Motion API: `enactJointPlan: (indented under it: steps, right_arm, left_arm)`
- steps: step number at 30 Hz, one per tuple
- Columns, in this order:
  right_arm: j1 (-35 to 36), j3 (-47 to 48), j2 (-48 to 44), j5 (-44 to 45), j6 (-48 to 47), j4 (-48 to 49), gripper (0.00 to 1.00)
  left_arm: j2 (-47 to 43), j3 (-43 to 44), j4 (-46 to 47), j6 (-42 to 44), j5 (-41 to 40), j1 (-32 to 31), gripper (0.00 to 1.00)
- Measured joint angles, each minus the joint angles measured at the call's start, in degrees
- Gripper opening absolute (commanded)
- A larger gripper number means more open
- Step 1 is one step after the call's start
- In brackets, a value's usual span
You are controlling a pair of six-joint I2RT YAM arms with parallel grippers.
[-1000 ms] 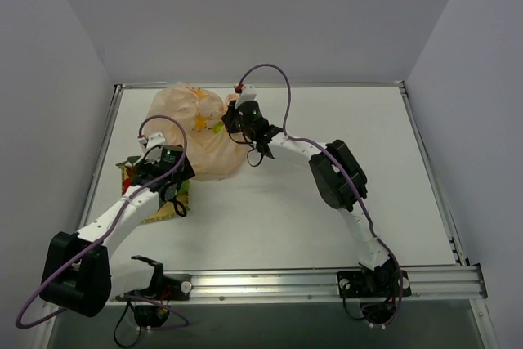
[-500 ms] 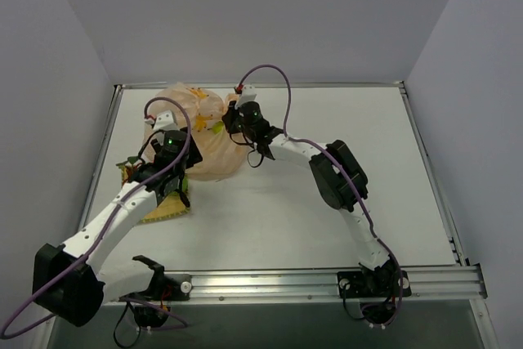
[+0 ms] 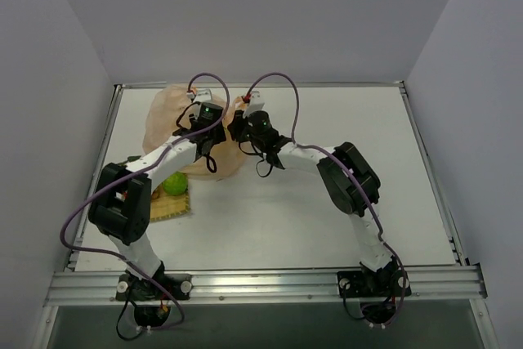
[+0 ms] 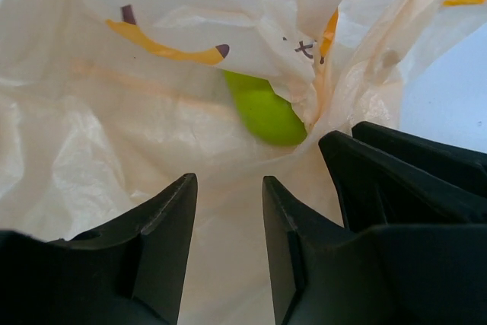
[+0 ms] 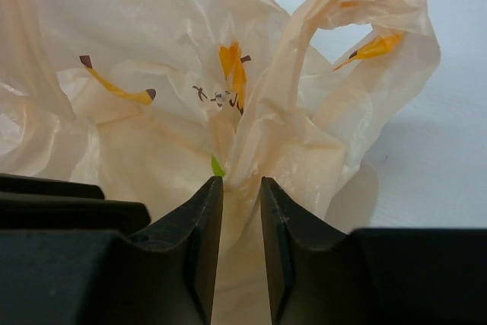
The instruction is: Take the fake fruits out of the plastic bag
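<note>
The plastic bag [image 3: 176, 116], pale peach with orange marks, lies at the table's back left. My right gripper [image 3: 238, 128] is shut on a gathered fold of the bag [image 5: 251, 135] at its right side, and a sliver of lime-green fruit [image 5: 218, 167] shows by its left finger. My left gripper [image 3: 211, 131] is open just left of the right one, jaws over bag film [image 4: 114, 135]. A lime-green fruit [image 4: 262, 108] shows inside the bag ahead of the left gripper [image 4: 228, 180]. Another lime-green fruit [image 3: 173, 184] lies on the yellow mat. A bit of red fruit is in view by the left arm's elbow.
The square yellow woven mat [image 3: 167, 206] lies at the left, in front of the bag, by the left arm's elbow. The right gripper's black fingers [image 4: 411, 169] show close on the right in the left wrist view. Metal rails edge the table.
My left arm has swung from over the yellow mat back and right to the bag beside the right gripper. A green fruit now shows on the mat. The right gripper has barely moved.
</note>
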Motion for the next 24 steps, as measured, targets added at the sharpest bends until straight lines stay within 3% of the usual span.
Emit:
enactJointPlan:
  steps: [3, 7, 10, 16, 24]
  right_arm:
    - [0.0, -0.94, -0.31, 0.02, -0.15, 0.7, 0.08]
    - [-0.17, -1.79, -0.31, 0.5, 0.09, 0.87, 0.04]
    - [-0.42, -2.75, -0.39, 1.09, 0.13, 1.16, 0.0]
    - [-1.4, -5.9, -0.59, 1.99, 0.96, 1.9, 0.0]
    - [-2.38, -8.33, -0.61, 2.14, 1.66, 3.06, 0.0]
  left_arm:
    - [3.17, 1.18, -0.02, 0.22, 1.33, 0.22, 0.37]
    - [6.12, 3.06, -0.15, 1.16, 2.49, 0.44, 0.39]
    - [8.07, 4.87, -0.09, 1.77, 3.45, 0.83, 0.47]
    - [11.28, 7.13, 0.92, 3.85, 6.32, 1.84, 0.55]
    - [13.44, 7.98, 1.31, 5.46, 8.2, 1.9, 0.59]
